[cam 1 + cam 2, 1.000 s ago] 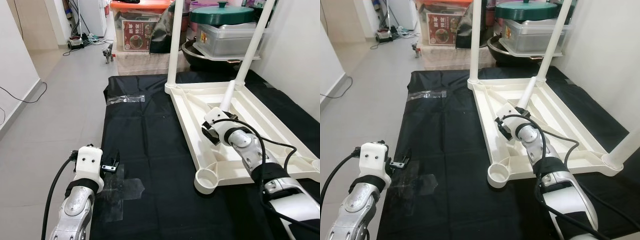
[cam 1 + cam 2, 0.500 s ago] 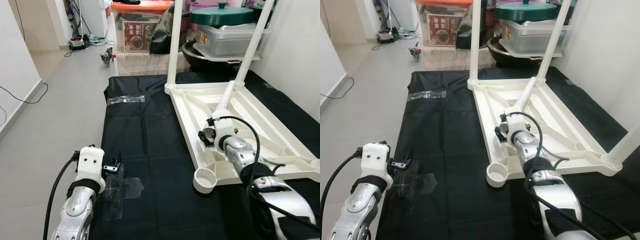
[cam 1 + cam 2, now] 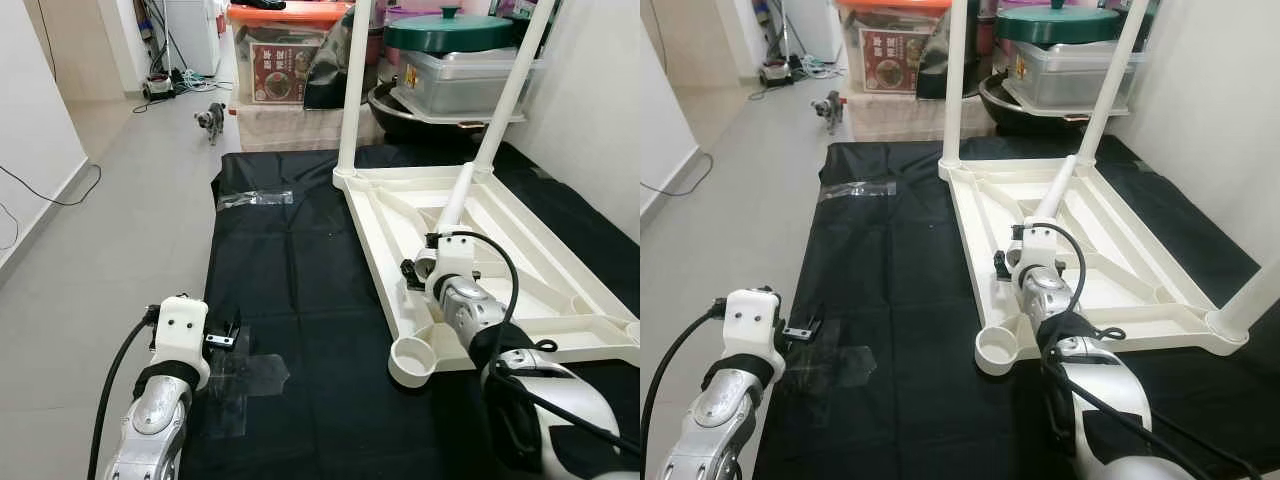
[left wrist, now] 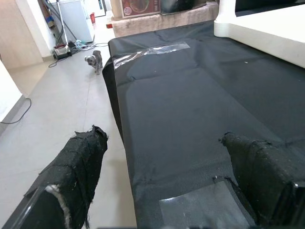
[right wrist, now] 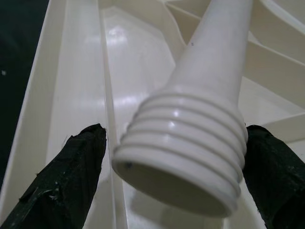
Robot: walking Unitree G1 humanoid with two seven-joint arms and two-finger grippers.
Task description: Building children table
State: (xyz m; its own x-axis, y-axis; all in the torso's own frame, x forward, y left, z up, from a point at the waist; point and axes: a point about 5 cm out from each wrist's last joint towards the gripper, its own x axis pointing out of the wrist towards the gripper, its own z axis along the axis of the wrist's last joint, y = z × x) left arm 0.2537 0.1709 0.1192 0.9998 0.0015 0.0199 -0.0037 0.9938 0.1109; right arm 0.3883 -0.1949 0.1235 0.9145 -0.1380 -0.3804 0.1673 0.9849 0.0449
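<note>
Upturned on the black sheet (image 3: pixel 290 290), your cream plastic children's table top (image 3: pixel 520 250) lies underside up, its ribbed frame running from the far left corner toward you on the right. Two white round legs already stand upright in the far corners: one at the far left corner (image 3: pixel 352 90), one further right (image 3: pixel 510 90). A loose white plastic leg (image 3: pixel 455 200) lies slanting across the ribs, its threaded end (image 5: pixel 186 157) pointing at your right wrist camera.

Your right gripper (image 5: pixel 181 171) sits at that threaded end with one black finger (image 5: pixel 71 171) on each side of it; the pads look close to the threads, but you cannot tell whether they are pressing on it. Just toward you from the wrist, the near left corner's round empty socket (image 3: pixel 413 360) sits at the table's edge, with bare black sheet all along the left of the frame.

Your left gripper (image 4: pixel 162 191) hovers low over the sheet's left edge, fingers (image 4: pixel 71 181) spread apart and holding nothing, beside a patch of clear tape (image 3: pixel 250 375). Grey floor tiles (image 3: pixel 110 220) lie open to the left. A second tape strip (image 3: pixel 255 198) marks the sheet's far edge. Beyond it stand an orange-lidded storage box (image 3: pixel 280 50), a grey tub with a green lid (image 3: pixel 460 60), and a small grey dog (image 3: pixel 212 120) on the tiles.
</note>
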